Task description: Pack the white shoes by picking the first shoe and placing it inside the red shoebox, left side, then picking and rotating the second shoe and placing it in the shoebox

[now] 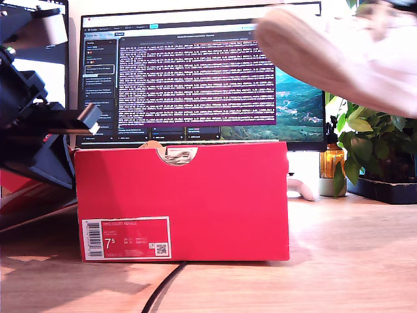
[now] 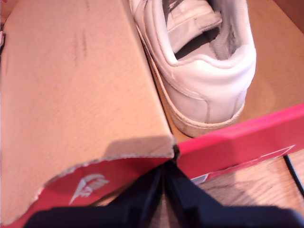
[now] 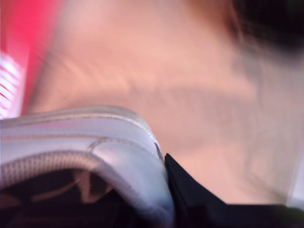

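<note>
- At my second gripper (image 3: 166, 190): pinching the heel collar of the 2nd white shoe (image 3: 95, 142). One dark finger shows outside the collar; other presumably inside, hidden. Wrist view badly blurred.
- In the exterior view that shoe (image 1: 339, 52) hangs high, toe toward that view's left, sole facing down-left, above and beyond the red shoebox (image 1: 182, 195). Held by the heel, I judge, so it can be turned before going in.
- At my first gripper (image 2: 166, 183): fingers pressed together, holding nothing, just outside the box's near wall where the lid (image 2: 71, 85) hinges. Prob. parked there to stay clear.
- Just ahead of it, the 1st shoe (image 2: 204, 80) lies inside the box, heel close to the red wall, side against the lid edge.
- Room: free floor shows beside that shoe on its far side from the lid; narrow slot, so walls and the packed shoe are what could snag.
- Monitor (image 1: 195, 72) behind, plant (image 1: 378, 143) near the carried shoe: limits swing.
</note>
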You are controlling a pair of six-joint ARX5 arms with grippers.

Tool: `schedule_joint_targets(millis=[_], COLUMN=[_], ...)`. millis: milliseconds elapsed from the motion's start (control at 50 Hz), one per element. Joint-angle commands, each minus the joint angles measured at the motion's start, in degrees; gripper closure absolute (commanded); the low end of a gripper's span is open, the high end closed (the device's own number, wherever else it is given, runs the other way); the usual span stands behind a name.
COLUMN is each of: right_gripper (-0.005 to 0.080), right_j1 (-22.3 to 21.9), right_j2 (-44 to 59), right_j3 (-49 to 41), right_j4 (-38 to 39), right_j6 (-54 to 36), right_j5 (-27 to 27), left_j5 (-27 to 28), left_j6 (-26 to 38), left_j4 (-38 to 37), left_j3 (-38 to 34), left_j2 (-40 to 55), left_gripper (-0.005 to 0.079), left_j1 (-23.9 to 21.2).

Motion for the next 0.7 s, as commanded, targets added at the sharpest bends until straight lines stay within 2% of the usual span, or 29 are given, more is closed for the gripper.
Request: schedule_joint_targets(millis=[0,260,500,680], right_gripper=[0.0765,0.0765,0.0765,0.0765], right_j1=[3.3,12.5,16.9,19.5], right_j2=[0.0,0.1,0.9,1.5], right_j3=[0.5,0.5,0.5,0.5], right_j4=[3.0,20.9,34.6,41.7], right_j6=[-2.6,-9.7,-14.4,-18.5], right_j5=[-1.3,-1.3,0.2,2.3], left_j5=[0.0,0.0,0.0,0.0], left_j6=[0.0,0.0,0.0,0.0], left_j4=[0.7,0.7,0.7,0.7], left_j3=[0.4,0.4,0.4,0.4], left_j2=[0.3,0.3,0.3,0.3], left_gripper=[0.0761,0.0761,0.0761,0.0761], left_j1=[-0.2,-0.2,-0.2,-0.2])
